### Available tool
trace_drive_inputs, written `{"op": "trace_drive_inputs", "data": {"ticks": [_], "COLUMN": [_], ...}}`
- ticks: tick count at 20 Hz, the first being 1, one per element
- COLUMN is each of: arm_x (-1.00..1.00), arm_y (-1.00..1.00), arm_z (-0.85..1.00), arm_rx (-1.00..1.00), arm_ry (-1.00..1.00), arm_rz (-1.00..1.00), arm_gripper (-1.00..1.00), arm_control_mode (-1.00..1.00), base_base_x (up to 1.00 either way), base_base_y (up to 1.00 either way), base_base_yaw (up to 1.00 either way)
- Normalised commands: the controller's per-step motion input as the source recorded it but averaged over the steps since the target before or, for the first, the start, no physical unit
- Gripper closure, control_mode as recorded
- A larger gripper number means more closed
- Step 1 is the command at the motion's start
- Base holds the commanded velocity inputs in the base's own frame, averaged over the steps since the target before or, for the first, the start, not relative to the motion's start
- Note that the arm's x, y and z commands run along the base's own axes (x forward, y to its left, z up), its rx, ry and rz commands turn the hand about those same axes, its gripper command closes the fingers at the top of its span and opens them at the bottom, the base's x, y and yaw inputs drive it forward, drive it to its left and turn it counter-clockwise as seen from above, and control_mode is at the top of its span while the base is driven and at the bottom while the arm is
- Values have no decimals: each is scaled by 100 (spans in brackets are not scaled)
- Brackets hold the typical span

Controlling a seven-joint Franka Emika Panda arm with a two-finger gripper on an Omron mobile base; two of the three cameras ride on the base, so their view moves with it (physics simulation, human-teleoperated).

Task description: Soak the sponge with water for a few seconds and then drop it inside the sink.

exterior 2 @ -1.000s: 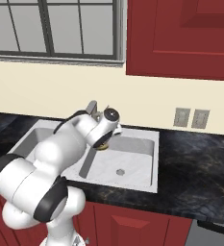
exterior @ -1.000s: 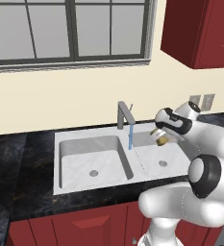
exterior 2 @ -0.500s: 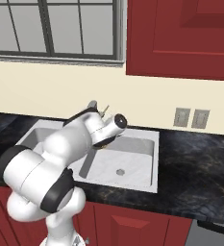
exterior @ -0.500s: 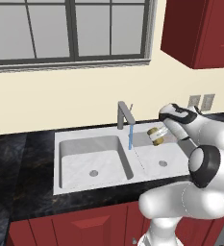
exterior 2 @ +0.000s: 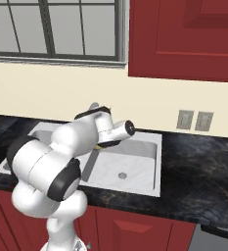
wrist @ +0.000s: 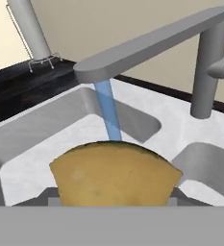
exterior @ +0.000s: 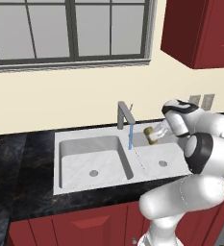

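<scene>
Pinching the sponge (exterior: 150, 135) between its fingers, the gripper (exterior: 154, 133) hangs above the right basin of the sink (exterior: 75, 178), with the yellow-olive lump just at 3 o'clock of the water (exterior: 130, 136) — near the stream, not visibly in it from the left base view. In the hand view the sponge (wrist: 114, 174) sits low at 6 o'clock, the blue water (wrist: 108, 116) dropping behind its top edge from the tap (wrist: 152, 43) spout. Both basins hold nothing but their drains. Against a second ago, the hand has swung the sponge leftward, closer to the stream, its grip unchanged. At 9 o'clock the left basin lies open; at 12 o'clock the tap post and wall close things in — the black counter (exterior 2: 198, 171) runs wide at 3 o'clock.
</scene>
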Motion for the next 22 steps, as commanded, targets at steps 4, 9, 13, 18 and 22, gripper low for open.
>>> {"op": "trace_drive_inputs", "data": {"ticks": [4, 9, 13, 18, 22], "arm_x": [18, 0, -24, -27, -9], "arm_y": [52, 24, 11, 2, 20], "arm_z": [1, 0, 0, 0, 0], "arm_rx": [0, 0, 0, 0, 0], "arm_ry": [0, 0, -2, -4, -1], "arm_rz": [1, 3, 4, 2, 4], "arm_gripper": [100, 100, 100, 100, 100], "arm_control_mode": [-100, -100, -100, -100, -100], "base_base_x": [0, 0, 0, 0, 0], "base_base_y": [0, 0, 0, 0, 0], "base_base_yaw": [0, 0, 0, 0, 0]}}
